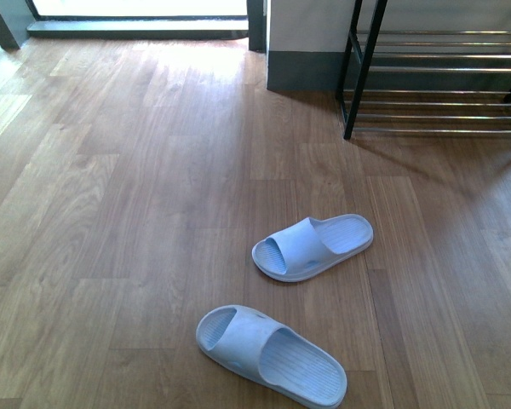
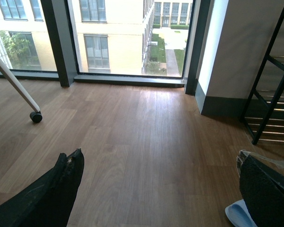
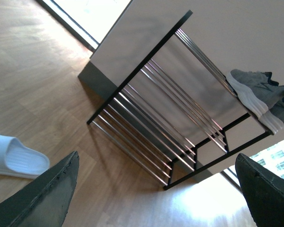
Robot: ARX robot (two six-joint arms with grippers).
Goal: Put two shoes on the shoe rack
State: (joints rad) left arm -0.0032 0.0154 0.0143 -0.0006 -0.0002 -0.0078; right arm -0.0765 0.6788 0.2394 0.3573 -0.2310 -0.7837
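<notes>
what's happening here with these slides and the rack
Nothing is being held right now. Two pale blue slides, the far slide and the near slide, lie apart on the wood floor in front of the shoe rack. The grey sneakers sit on the rack's top tier. The left gripper and right gripper are both open and empty.

This looks like a room in a home. The floor point(image 1: 136, 213) is brown wood. A shoe rack point(image 1: 443, 130) stands by the wall point(image 1: 302, 34) on the far right, with grey sneakers point(image 3: 255, 90) on top. Two pale blue slides point(image 1: 311, 247) lie on the near floor. A big window point(image 2: 128, 38) on the far side shows a yellow building point(image 2: 118, 54) outside.
</notes>
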